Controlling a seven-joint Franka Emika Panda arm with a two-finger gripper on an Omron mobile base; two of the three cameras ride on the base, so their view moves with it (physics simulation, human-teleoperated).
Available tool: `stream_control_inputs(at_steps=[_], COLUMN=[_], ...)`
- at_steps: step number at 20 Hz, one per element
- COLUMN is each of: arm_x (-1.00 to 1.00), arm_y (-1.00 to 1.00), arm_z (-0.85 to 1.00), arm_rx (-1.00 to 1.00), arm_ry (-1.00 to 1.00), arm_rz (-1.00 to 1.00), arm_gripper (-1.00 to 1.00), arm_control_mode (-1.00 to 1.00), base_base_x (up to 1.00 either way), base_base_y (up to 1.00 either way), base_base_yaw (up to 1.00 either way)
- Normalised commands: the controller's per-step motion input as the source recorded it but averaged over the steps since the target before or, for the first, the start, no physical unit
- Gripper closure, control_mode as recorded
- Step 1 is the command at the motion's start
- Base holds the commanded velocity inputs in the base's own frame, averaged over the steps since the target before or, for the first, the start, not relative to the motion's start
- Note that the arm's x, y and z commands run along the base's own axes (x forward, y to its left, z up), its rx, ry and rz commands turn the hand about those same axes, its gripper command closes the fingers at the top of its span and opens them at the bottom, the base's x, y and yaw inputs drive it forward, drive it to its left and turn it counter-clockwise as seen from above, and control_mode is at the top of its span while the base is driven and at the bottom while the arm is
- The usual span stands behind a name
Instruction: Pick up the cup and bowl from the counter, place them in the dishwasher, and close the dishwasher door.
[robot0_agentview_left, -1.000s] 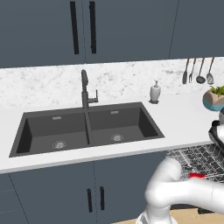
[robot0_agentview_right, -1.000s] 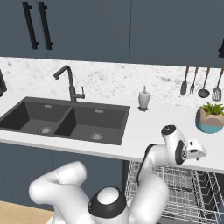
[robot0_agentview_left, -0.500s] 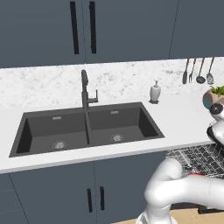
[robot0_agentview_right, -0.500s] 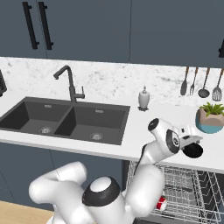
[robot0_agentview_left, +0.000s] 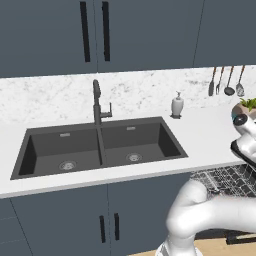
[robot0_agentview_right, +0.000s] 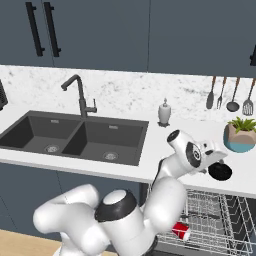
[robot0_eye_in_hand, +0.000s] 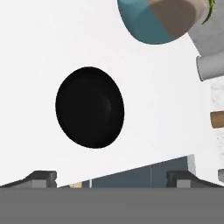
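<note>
Gripper (robot0_eye_in_hand: 111, 177): spread wide, grasping nothing, poised above the bowl; finger tips (robot0_eye_in_hand: 41, 178) low at either side of the hand view, well apart.
Cup (robot0_agentview_right: 181, 231): red, lying on its side in the wire rack, close to the arm's white links.
Dishwasher (robot0_agentview_right: 220, 222): open under the counter, silvery rack pulled out, seen at lower right of the right base view.
Bowl (robot0_agentview_right: 220, 171): black, round, sitting on the counter near its front edge, directly beneath the hand, clear of both fingers; also (robot0_eye_in_hand: 90, 107).
Counter (robot0_agentview_right: 155, 150): white, faintly marbled.
Plant pot (robot0_agentview_right: 239, 139): teal, green leaves, just behind the bowl.
Sink (robot0_agentview_right: 75, 136): dark double basin, left of the arm.
Soap dispenser (robot0_agentview_right: 164, 112): white, at the back by the wall.
Utensils (robot0_agentview_right: 230, 95): hanging on the backsplash, far right.
</note>
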Motion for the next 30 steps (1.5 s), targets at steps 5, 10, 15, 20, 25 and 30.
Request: stream_control_inputs(at_steps=[5, 10, 15, 20, 25, 30], arm_x=[0.35, 0.49, 0.29, 0.33, 0.11, -0.09], arm_y=[0.13, 0.0, 0.0, 0.0, -0.12, -0.24], arm_z=[-0.3, 0.0, -0.08, -0.33, -0.49, -0.23], arm_rx=[0.0, 0.11, 0.23, 0.03, 0.0, 0.0], arm_ry=[0.09, 0.05, 0.03, 0.03, 0.04, -0.01], arm_rz=[0.01, 0.0, 0.0, 0.0, -0.07, -0.14], arm_gripper=[-1.0, -1.0, -1.0, -1.0, -1.0, -1.0], arm_control_mode=[-1.0, -1.0, -1.0, -1.0, -1.0, -1.0], base_base_x=[0.0, 0.0, 0.0, 0.0, 0.0, 0.0], base_base_y=[0.0, 0.0, 0.0, 0.0, 0.0, 0.0], base_base_yaw=[0.0, 0.0, 0.0, 0.0, 0.0, 0.0])
